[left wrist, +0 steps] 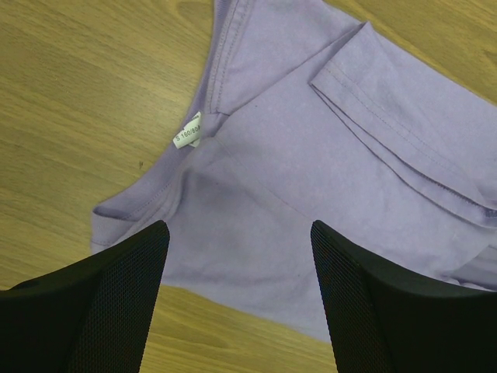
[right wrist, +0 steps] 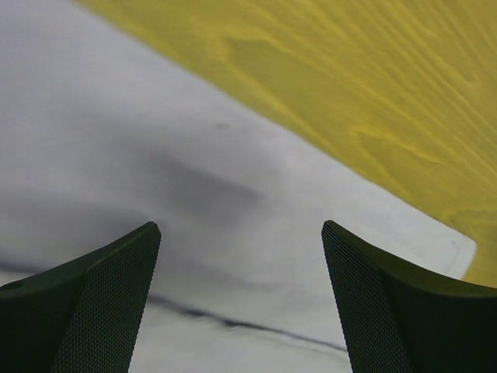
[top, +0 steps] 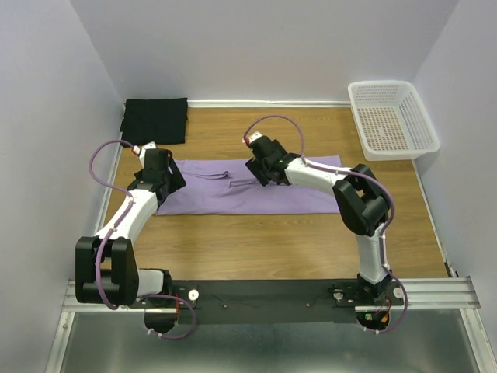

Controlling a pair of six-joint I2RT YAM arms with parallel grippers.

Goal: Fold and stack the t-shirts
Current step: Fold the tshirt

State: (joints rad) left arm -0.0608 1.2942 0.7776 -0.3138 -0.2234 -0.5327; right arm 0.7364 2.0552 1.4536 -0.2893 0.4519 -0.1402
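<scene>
A lavender t-shirt (top: 256, 193) lies folded into a long strip across the middle of the wooden table. My left gripper (top: 161, 176) hovers over its left end, jaws open and empty. The left wrist view shows the collar with its white label (left wrist: 188, 130) and a folded sleeve (left wrist: 404, 132) beyond my open left gripper (left wrist: 239, 237). Above the shirt's middle near its far edge, my right gripper (top: 260, 168) is also open. In its wrist view the right gripper (right wrist: 241, 237) spans plain shirt cloth (right wrist: 155, 140) with nothing held. A black t-shirt (top: 155, 120) lies folded in the far left corner.
A white perforated basket (top: 392, 116) stands at the back right, with nothing in it. Pale walls close in the table on the left, back and right. Bare wood (top: 256, 249) stretches between the shirt and the metal rail (top: 435, 291) that carries the arm bases.
</scene>
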